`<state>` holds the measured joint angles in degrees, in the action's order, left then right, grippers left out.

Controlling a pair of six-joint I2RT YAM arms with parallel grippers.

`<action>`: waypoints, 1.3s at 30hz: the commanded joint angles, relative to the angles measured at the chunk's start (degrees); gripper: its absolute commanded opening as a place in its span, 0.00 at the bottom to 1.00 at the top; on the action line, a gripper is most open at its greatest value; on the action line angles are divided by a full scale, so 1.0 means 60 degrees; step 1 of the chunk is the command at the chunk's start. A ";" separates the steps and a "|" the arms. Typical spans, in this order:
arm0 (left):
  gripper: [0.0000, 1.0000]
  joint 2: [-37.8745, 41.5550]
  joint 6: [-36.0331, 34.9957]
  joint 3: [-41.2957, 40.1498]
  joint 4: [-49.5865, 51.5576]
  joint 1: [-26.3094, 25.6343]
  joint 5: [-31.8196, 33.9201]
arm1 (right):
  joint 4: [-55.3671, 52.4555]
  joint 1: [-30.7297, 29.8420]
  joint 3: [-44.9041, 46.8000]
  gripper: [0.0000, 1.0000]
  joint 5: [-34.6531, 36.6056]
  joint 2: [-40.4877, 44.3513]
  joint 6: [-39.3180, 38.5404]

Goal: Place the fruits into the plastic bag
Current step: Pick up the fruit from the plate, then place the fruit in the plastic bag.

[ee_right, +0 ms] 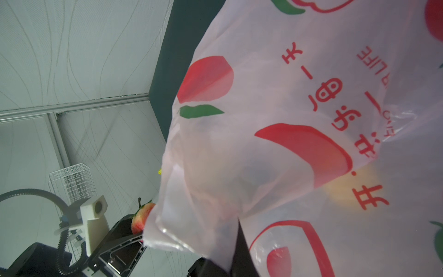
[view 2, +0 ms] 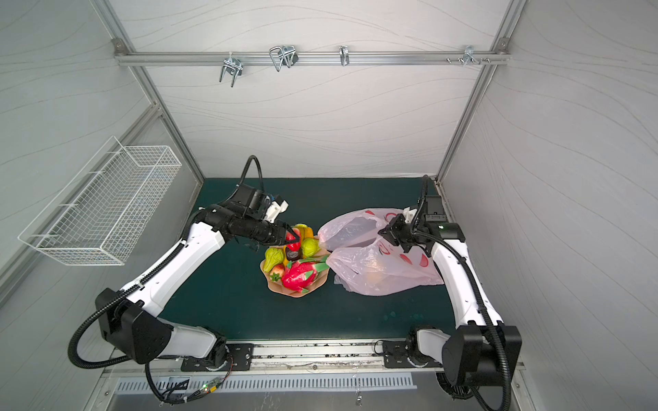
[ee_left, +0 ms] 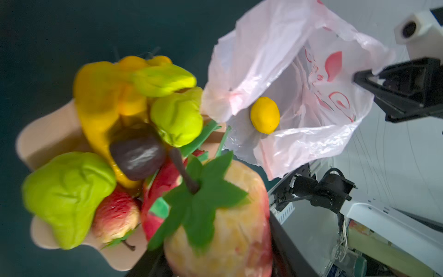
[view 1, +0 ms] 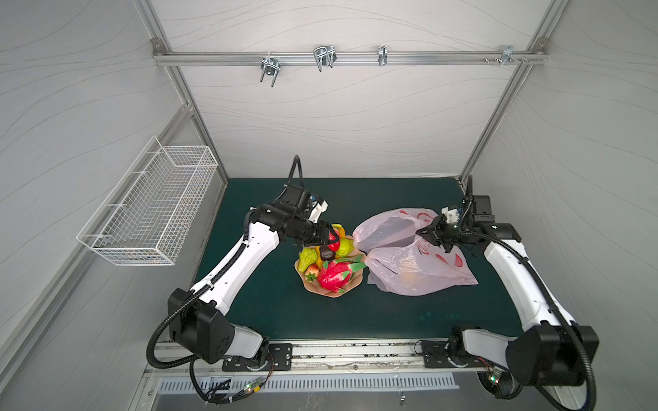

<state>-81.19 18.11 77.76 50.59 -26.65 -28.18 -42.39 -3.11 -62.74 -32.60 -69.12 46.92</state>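
My left gripper (view 1: 333, 238) is clamped on the red apple (ee_left: 227, 227) just above the plate (view 1: 331, 292) where the other fruits (view 1: 334, 274) sit piled, and my right gripper (view 1: 423, 233) is pinched tight on the rim of the plastic bag (view 1: 420, 272) beside the plate, propping its mouth open – lemon (ee_left: 265, 115) already inside. I reckon the trick is carrying the apple across low and well past that floppy lip before letting go – right side steady so the opening doesn't sag

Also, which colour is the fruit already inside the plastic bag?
Yellow; the lemon shows best in the left wrist view.
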 commanded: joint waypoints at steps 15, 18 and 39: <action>0.48 -0.2438 0.1772 0.2331 -0.1437 -0.2357 0.1748 | -0.0048 0.0054 -0.0120 0.00 -0.0206 0.0096 0.0073; 0.48 -0.2671 0.2014 0.2281 -0.1610 -0.2772 0.1835 | 0.0004 0.0056 -0.0084 0.00 -0.0254 0.0098 0.0120; 0.46 -0.3036 0.2841 0.0907 -0.2241 -0.4490 0.1740 | 0.0027 0.0060 -0.0060 0.00 -0.0324 0.0021 0.0170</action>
<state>-98.00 34.52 82.52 37.78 -53.69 -18.92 -42.28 -3.11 -62.74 -33.71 -69.25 47.16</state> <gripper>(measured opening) 0.494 0.048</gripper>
